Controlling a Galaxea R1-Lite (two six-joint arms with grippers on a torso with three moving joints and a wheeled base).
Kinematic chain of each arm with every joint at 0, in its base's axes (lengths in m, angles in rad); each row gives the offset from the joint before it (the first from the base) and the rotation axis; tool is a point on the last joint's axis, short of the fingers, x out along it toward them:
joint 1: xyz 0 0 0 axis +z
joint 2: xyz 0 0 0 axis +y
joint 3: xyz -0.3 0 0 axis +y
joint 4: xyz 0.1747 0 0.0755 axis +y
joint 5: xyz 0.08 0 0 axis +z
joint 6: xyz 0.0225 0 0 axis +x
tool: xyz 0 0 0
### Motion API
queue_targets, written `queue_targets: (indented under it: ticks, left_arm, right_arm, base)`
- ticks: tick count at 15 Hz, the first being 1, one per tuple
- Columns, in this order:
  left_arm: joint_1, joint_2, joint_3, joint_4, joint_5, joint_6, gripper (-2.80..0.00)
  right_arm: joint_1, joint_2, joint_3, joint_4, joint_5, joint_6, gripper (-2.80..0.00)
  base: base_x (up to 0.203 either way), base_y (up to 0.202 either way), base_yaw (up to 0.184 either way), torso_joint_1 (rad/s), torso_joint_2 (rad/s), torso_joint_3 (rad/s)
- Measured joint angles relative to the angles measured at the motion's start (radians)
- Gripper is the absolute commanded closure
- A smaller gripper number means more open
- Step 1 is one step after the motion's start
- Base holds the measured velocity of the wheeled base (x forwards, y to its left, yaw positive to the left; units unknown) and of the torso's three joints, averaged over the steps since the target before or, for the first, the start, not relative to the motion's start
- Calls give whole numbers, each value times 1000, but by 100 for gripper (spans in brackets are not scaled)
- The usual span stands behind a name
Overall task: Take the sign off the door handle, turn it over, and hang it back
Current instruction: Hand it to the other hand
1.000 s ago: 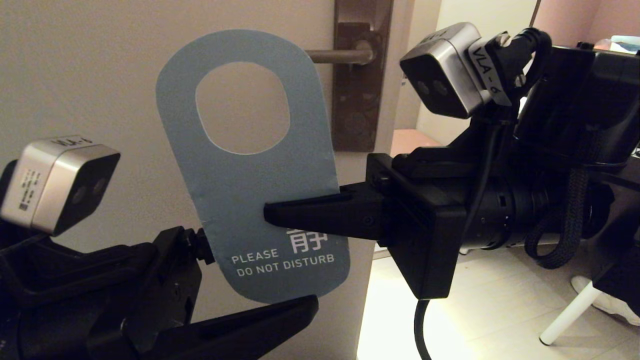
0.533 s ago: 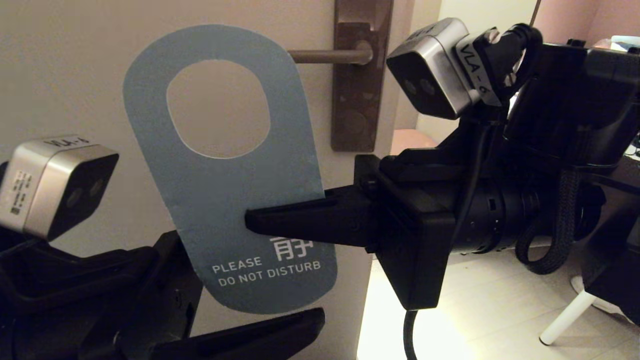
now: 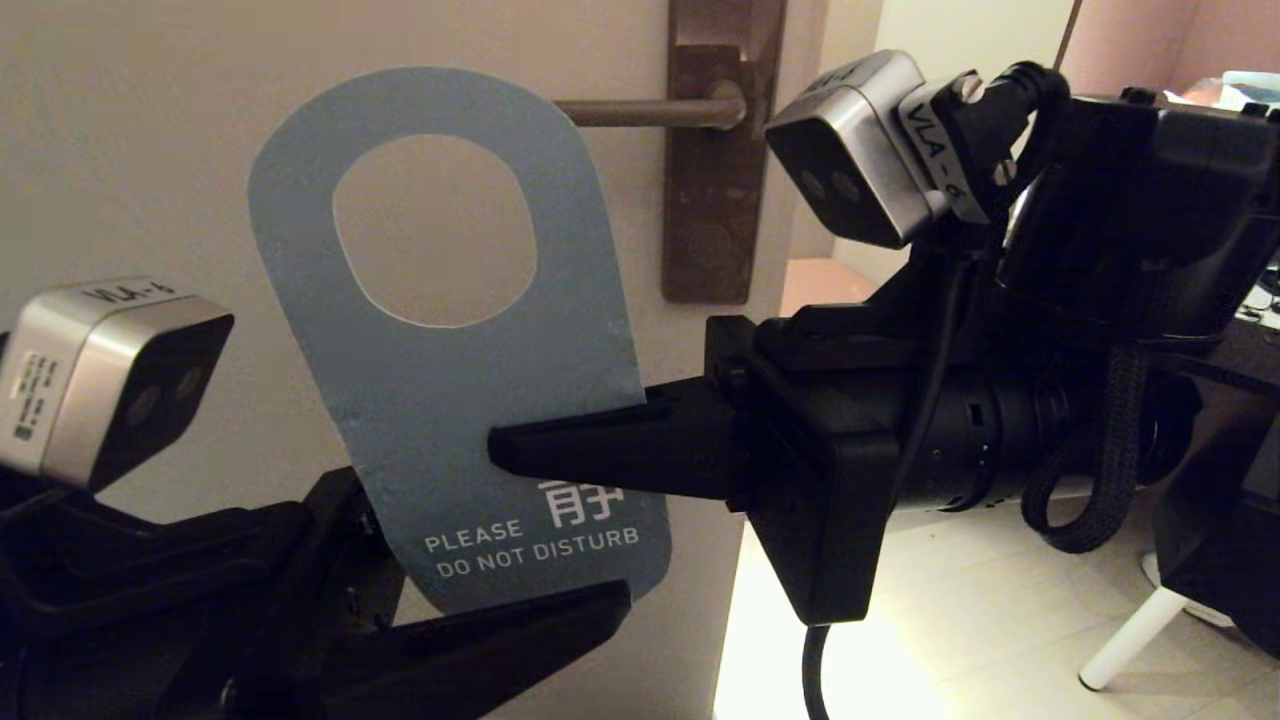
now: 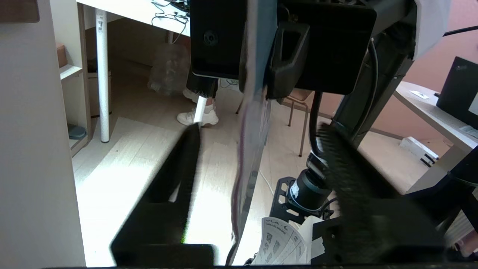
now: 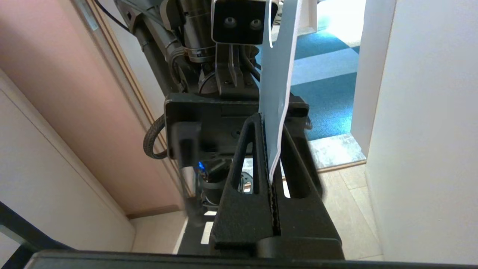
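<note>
The sign (image 3: pixel 480 400) shows its blue "PLEASE DO NOT DISTURB" side in the head view, upright, off the door handle (image 3: pixel 650 112). Its hole lies left of the lever, and its top edge covers the lever's free end. My right gripper (image 3: pixel 510 450) reaches in from the right and is shut on the sign's middle; its wrist view shows the jaws (image 5: pixel 269 123) pinching the card (image 5: pixel 278 74) edge-on. My left gripper (image 3: pixel 520 615) is open below, and the sign's lower end (image 4: pixel 250 149) hangs between its spread fingers (image 4: pixel 188 164) without touching them.
The pale door (image 3: pixel 150 150) fills the left, with the dark brown handle plate (image 3: pixel 715 200) near its edge. The open doorway and lit floor are to the right, with a white table leg (image 3: pixel 1130 640). A person's white shoes (image 4: pixel 198 116) stand beyond.
My right gripper has carried the sign to the left, then slightly down. The sign's bottom edge now dips behind my left gripper's front finger, which has risen a little.
</note>
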Motion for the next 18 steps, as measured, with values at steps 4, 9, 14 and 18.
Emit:
queue_targets:
  ticks: [4,9,14,18]
  left_arm:
    - [0,-2,0,0,1,-1,0]
    - [0,-3,0,2,1,0,0]
    - [0,-3,0,1,1,1,0]
    - [0,-4,0,2,1,0,0]
  right_arm:
    - [0,0,2,0,0,0,0]
    - [-1,0,3,0,-1,0,0]
    - [-1,-1,3,0,-1,-1,0]
    - [-2,-1,4,0,-6,-2,0]
  base:
    - [0,0,0,0,0,0]
    - [0,0,0,0,0,0]
    - [0,0,0,0,0,0]
    - [0,0,0,0,0,0]
